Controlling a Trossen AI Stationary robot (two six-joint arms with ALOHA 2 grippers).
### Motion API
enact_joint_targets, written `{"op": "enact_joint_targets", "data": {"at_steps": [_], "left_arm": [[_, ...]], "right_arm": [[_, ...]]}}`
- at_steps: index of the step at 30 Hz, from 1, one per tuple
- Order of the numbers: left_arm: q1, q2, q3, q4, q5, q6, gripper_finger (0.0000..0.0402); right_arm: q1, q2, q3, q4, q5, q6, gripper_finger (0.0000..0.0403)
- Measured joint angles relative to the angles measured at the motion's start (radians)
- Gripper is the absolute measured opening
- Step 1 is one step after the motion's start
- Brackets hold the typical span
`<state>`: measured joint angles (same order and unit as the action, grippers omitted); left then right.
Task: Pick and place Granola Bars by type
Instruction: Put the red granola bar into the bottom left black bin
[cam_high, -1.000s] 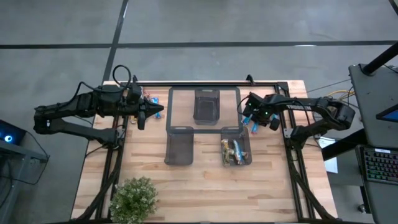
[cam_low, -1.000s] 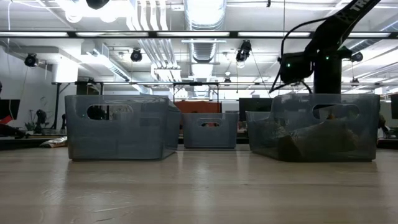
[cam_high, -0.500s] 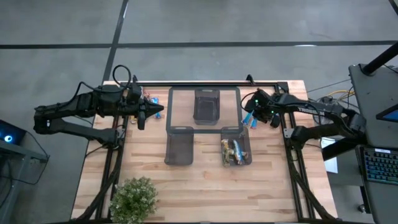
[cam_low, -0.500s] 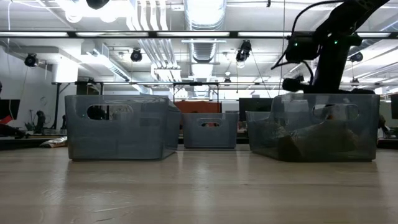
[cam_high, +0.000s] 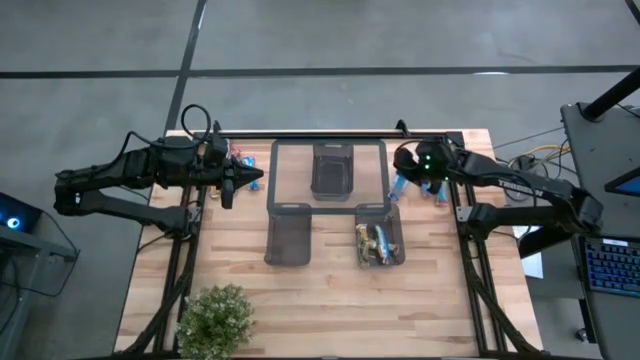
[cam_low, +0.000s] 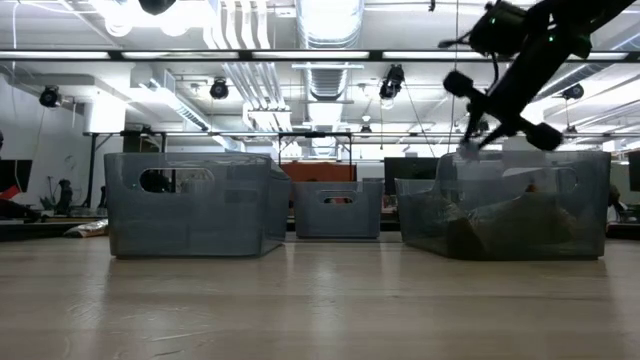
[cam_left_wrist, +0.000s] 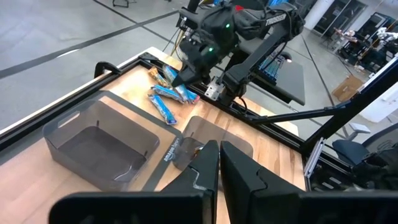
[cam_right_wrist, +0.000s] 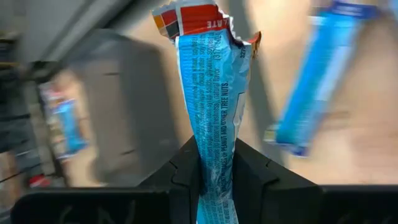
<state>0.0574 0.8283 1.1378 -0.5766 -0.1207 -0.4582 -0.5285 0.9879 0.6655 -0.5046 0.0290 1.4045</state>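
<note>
Since the earlier frames the right arm had swung in toward the bins, its wrist lifting and tilting, while the left arm had not shifted. The left gripper (cam_high: 252, 177), fingers pressed together on nothing, waited at the table's left edge beside a few loose blue bars (cam_high: 240, 158). To its right stood three dark translucent rectangular bins: an empty near-left one (cam_high: 288, 232), an empty far one (cam_high: 332, 169), and a near-right one (cam_high: 380, 236) holding brownish-gold bars (cam_high: 375, 243). Further right, the right gripper (cam_high: 400, 186) hung just beyond that bin's far rim, fingers clamped on a slim bright-blue foil bar with a red end (cam_right_wrist: 209, 93). The bar's long axis ran straight out from the fingers. Its print could be read in part, such as "LATE" and "PEANUT AND OTHER TREE NUTS". More blue bars (cam_left_wrist: 169, 99) lay on the table below.
</note>
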Motion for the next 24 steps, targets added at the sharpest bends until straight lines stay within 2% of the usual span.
{"op": "enact_joint_targets", "data": {"at_steps": [11,24], "left_arm": [[0.0,-0.011,0.0,0.0,0.0,0.062,0.0],[0.0,-0.049,0.0,0.0,-0.011,0.071,0.0]], "right_arm": [[0.114,-0.013,0.0,0.302,0.0,-0.028,0.0058],[0.24,-0.01,0.0,0.512,0.051,-0.029,0.0058]]}}
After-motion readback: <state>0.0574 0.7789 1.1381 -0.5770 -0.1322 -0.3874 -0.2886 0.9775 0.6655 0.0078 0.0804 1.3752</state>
